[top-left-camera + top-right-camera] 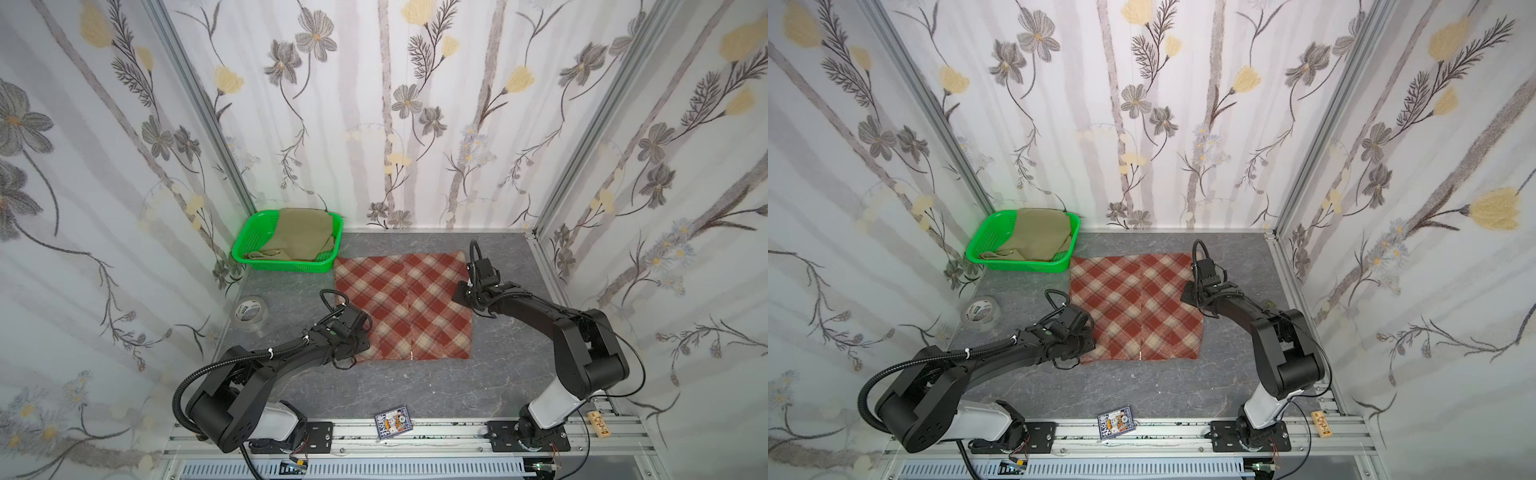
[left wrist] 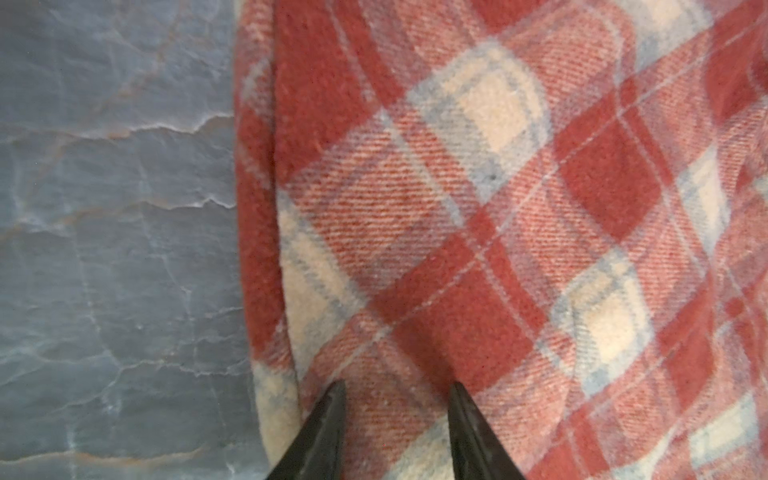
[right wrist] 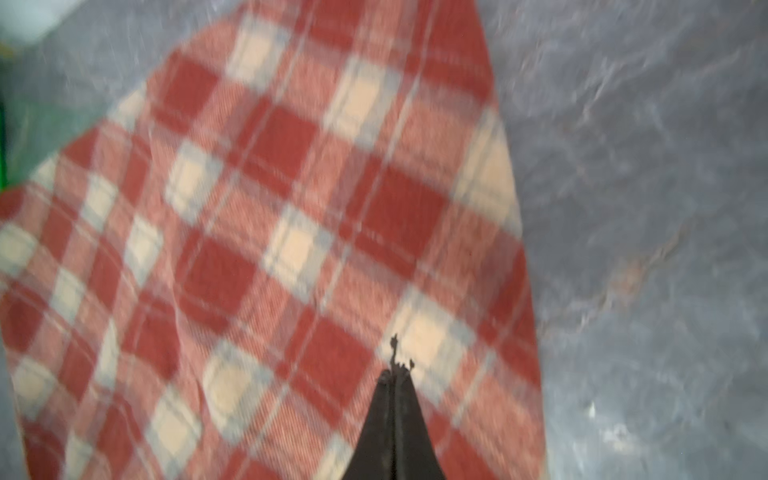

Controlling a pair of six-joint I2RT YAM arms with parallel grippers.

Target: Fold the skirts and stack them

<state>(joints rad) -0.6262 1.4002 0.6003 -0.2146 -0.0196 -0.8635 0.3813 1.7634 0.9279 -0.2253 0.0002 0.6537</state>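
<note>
Plaid skirt (image 1: 409, 307) laid flat mid-table (image 1: 415, 386), a gripper set at each side.
Left gripper (image 2: 397, 388) is placed at the near left edge, jaws parted, cloth seen under the gap. Right gripper (image 3: 395, 374) is held over the far right edge, jaws closed. Khaki skirt (image 1: 297, 235) is bunched in the green basket (image 1: 249, 237), far left corner.

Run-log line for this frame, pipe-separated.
plaid skirt: laid flat | khaki skirt: bunched in green basket | left gripper: open over plaid skirt edge | right gripper: shut, nothing held, over plaid skirt
</note>
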